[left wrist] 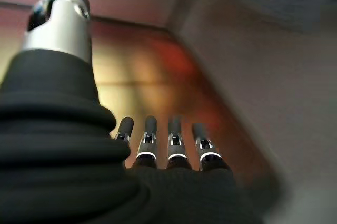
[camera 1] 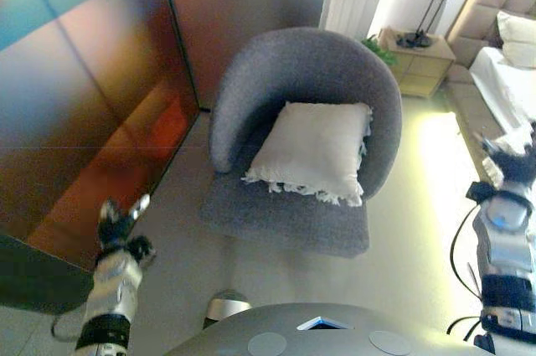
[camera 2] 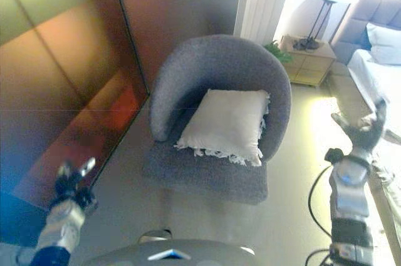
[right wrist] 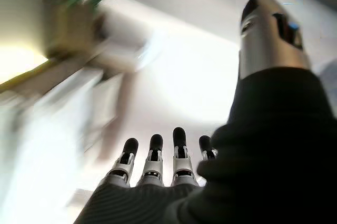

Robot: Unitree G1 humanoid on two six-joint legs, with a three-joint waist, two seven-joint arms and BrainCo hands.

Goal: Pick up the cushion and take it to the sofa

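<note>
A white cushion [camera 1: 314, 148] with a fringed front edge leans against the back of a round grey armchair [camera 1: 293, 63]. My left hand [camera 1: 117, 230] hangs low at the left, well short of the chair, fingers straight and holding nothing. Far out at the right my right hand [camera 1: 515, 165] is raised beside the bed, also open and empty. Both wrist views show straight fingers [left wrist: 174, 142] and fingers [right wrist: 154, 158] with nothing between them.
A glossy brown wall panel [camera 1: 92, 105] stands close on the left. A bed [camera 1: 507, 79] with white linen runs along the right, with a wooden nightstand [camera 1: 423, 63] and a lamp beyond the chair. Bare floor lies between me and the armchair.
</note>
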